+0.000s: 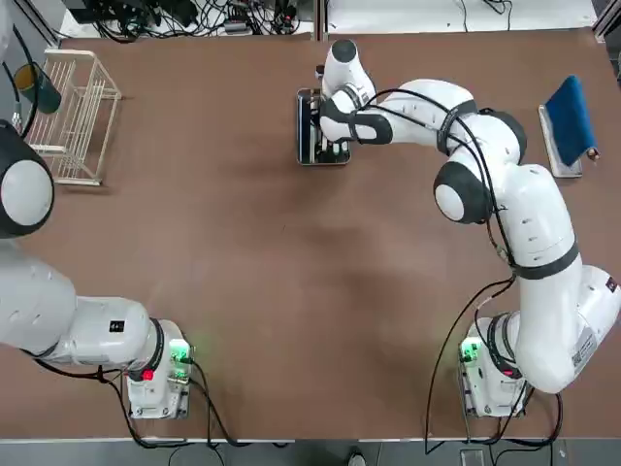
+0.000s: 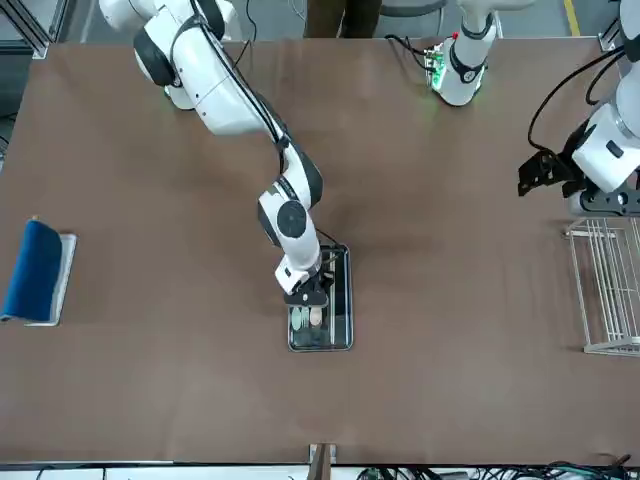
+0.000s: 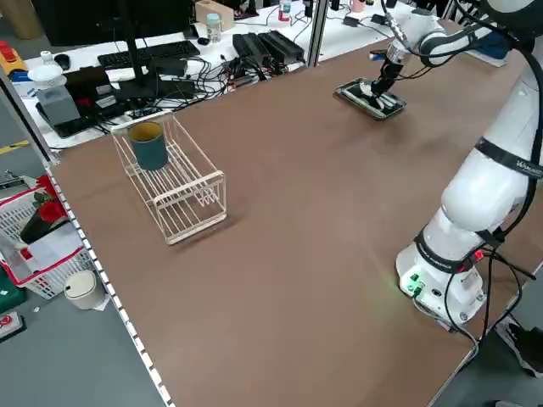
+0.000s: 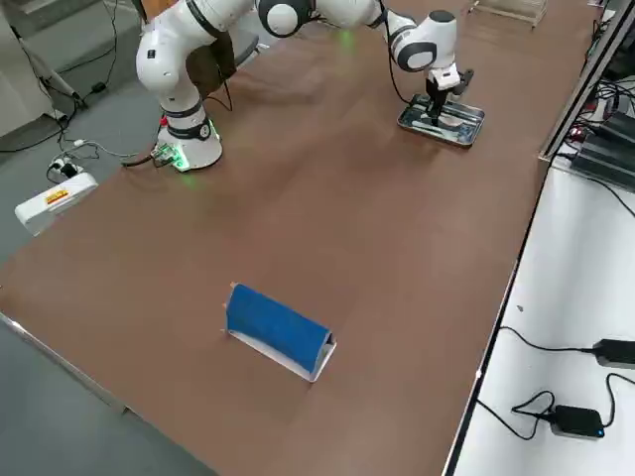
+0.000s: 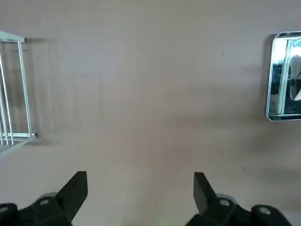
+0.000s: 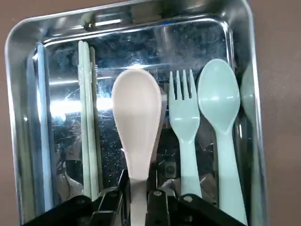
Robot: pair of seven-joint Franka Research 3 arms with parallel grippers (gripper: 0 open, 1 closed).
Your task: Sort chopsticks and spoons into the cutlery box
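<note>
Cutlery box (image 6: pixel 19 56): right gripper (image 6: pixel 139 200) clenched on a pale spoon (image 6: pixel 138 122) by its handle, bowl poised over the open tray for lowering. Chopsticks (image 6: pixel 87 117) lie together in the same tray. Left gripper (image 5: pixel 140 192): fingers spread, empty, idle above bare table (image 5: pixel 141 94).

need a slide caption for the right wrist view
Right gripper holds a pale pink spoon over the cutlery box, beside a fork.

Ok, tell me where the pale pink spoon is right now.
In the right wrist view, the pale pink spoon is pinched in the right tool, over the cutlery box, between chopsticks and fork.
</note>
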